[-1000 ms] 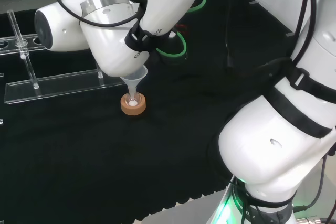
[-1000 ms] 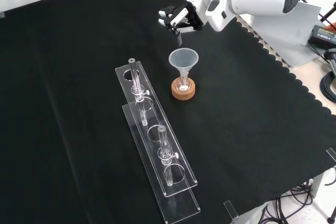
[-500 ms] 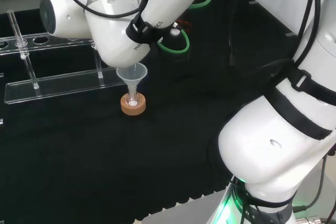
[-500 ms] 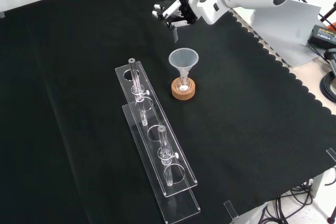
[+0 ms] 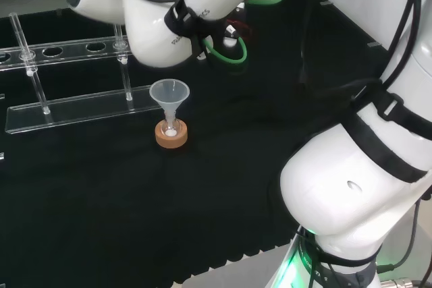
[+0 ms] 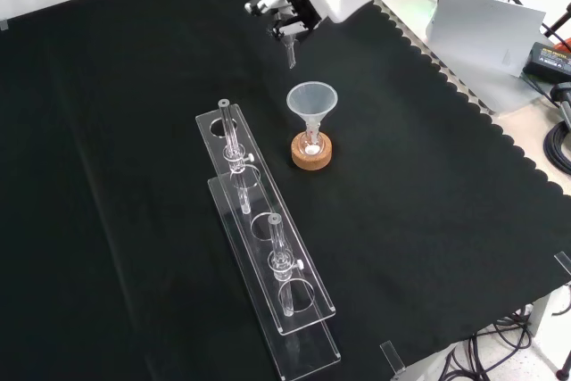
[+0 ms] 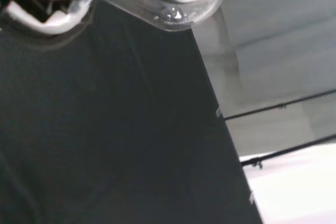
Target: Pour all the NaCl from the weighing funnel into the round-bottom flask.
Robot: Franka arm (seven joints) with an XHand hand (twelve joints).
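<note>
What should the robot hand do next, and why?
Probably set the clear glass weighing funnel down on the black cloth: the hand holds it beyond the clear plastic funnel, and white powder already lies in the small round flask on its cork ring.

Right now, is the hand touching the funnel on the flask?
Apart. In the front view black cloth shows between the hand and the funnel below it.

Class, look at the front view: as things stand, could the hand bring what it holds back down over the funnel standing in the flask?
Probably yes. The hand hangs above and beyond the funnel, with nothing between them; the clear rack stands off to one side.
</note>
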